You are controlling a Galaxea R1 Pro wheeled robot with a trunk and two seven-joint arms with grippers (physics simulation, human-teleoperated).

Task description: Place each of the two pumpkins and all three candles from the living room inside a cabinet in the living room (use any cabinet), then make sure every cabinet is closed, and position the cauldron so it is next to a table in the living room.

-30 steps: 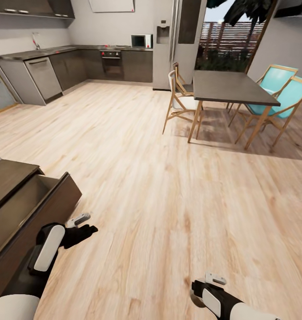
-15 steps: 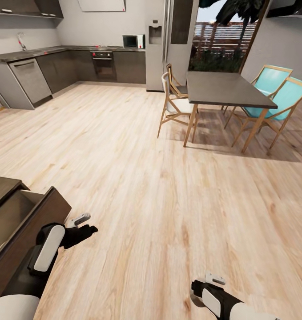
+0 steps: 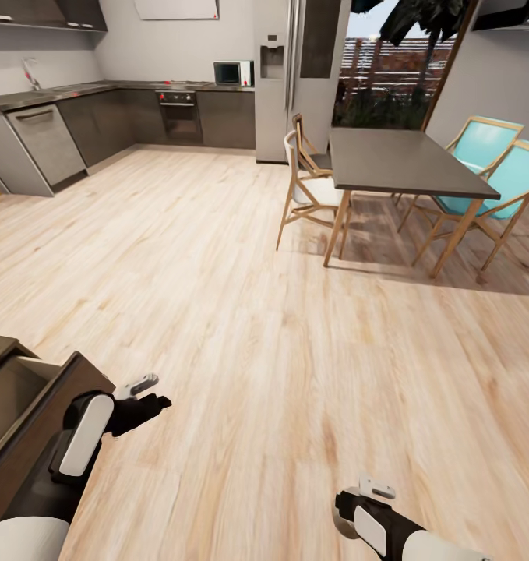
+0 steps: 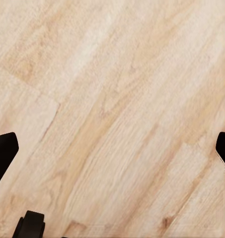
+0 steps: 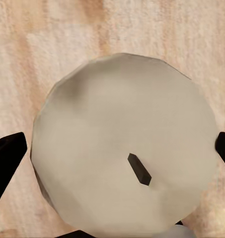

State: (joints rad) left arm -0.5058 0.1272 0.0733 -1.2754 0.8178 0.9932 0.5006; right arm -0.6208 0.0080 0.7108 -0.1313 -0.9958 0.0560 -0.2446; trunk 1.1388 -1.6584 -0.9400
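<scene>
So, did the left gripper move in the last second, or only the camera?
No. The left gripper keeps its place in the head view, while the open cabinet drawer and dining table both shift, so the camera moved, not the arm.

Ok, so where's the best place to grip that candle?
Grip the candle by its curved side wall, jaws on opposite sides, coming in from the wick end. Its outline is round, and the flat top around the wick offers nothing to pinch.
</scene>
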